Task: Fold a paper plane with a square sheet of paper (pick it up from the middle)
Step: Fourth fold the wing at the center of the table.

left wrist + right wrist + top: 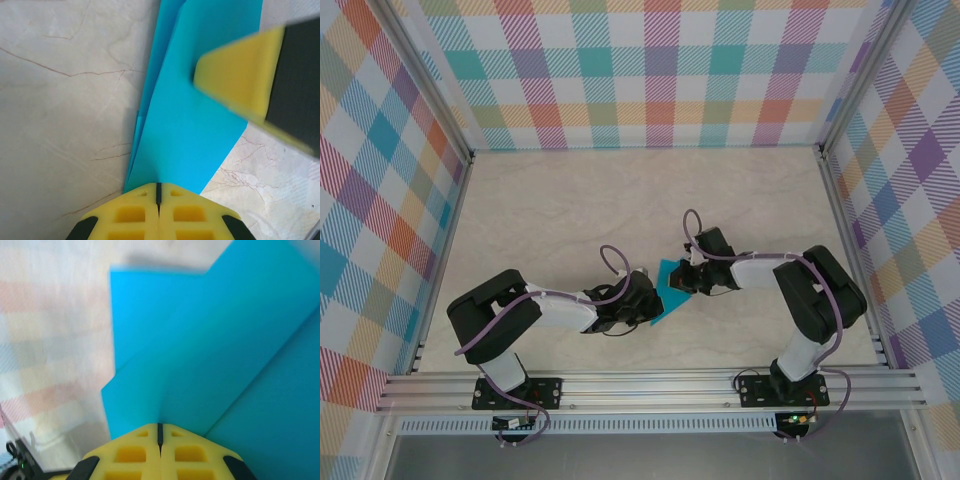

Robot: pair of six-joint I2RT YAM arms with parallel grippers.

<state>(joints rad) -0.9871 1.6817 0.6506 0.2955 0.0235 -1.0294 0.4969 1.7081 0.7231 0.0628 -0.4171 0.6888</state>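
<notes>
Landmark: the aluminium near rail [650, 385] that runs along the front edge of the desk [570, 210].
Sheet of paper [668, 290]: teal-blue and folded. It is a short way beyond the middle of the near rail, over the front half of the desk.
Shape of the sheet: in the left wrist view [195, 115] it is a long strip that narrows toward the camera, with stacked layers along its left edge. In the right wrist view [200, 355] overlapping flaps meet along slanted creases.
Left claw [646, 300]: beyond the near rail, just left of its middle. In its own view [158, 192] the yellow fingers are pressed together, clamped on the narrow end of the sheet.
Right claw [686, 280]: beyond the near rail, just right of its middle and slightly farther from it than the left claw. In its own view [160, 432] the fingers are pressed together on the sheet's edge.
Right claw from the left wrist [240, 75]: a blurred yellow and black finger over the upper right of the sheet.
Lift: I cannot tell whether the sheet touches the desk.
Walls [650, 70]: plaid panels on the three sides away from the near rail.
</notes>
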